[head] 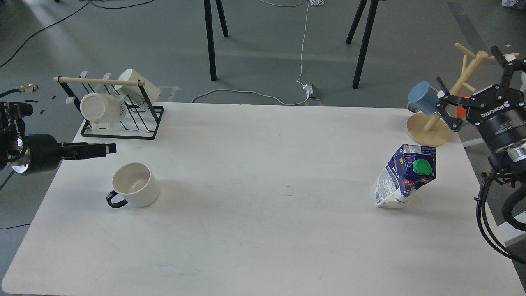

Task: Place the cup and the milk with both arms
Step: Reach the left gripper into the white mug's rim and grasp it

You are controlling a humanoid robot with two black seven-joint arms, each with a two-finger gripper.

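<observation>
A white cup (135, 190) with a black handle stands upright on the left part of the white table (254, 213), handle pointing to the front left. A blue and white milk carton (406, 176) with a green cap stands upright at the right. My left gripper (110, 149) comes in over the table's left edge, just above and left of the cup, not touching it; it is dark and side-on, so its fingers cannot be told apart. My right gripper (468, 65) is wide open and empty, beyond the table's right edge, behind and right of the carton.
A black wire rack (123, 131) with a wooden bar holds two white mugs at the back left. A wooden mug tree (427, 129) with a blue mug (423, 98) stands at the back right, right beside my right gripper. Black legs and a cable are on the floor behind.
</observation>
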